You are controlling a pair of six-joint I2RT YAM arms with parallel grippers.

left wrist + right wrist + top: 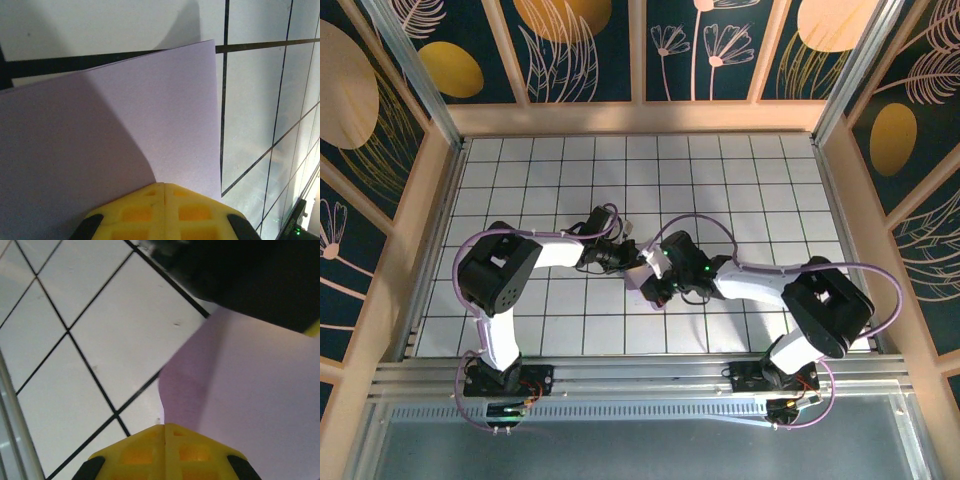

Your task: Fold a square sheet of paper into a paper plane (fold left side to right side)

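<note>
White grid tiles ran across the desk [720, 180], dark flowered panels walled it in, and both arms had their wrists crowded over the middle. At the heart of it was the square sheet of paper [150, 125]: lavender, smooth, one corner standing clear against the tiles in my left wrist view. A dark shadow lay under its far edge, so I judged that side was off the surface. My left gripper [165, 195] was pressed together right where the paper met it, and I read that as a pinch on the sheet.

From the right wrist the paper [260, 390] filled the right half, its nearest corner curling up in a soft lip. My right gripper [165, 436] was pressed together too, sitting at that edge, though whether paper was actually between the pads I couldn't tell. The big dark bulk up top was the other arm, I reckoned, and close.

So, the fold: left side over to right side. To do it well, I figured, carry the pinched edge in a low arc with no tugging, or paper this thin would buckle. The right side needed to pin, not drag. Lay the travelling edge onto the far edge, corner on corner, before letting anything go, then press the crease from the middle outward. Those crowded wrists were my worry, since a bump there looked easy.
</note>
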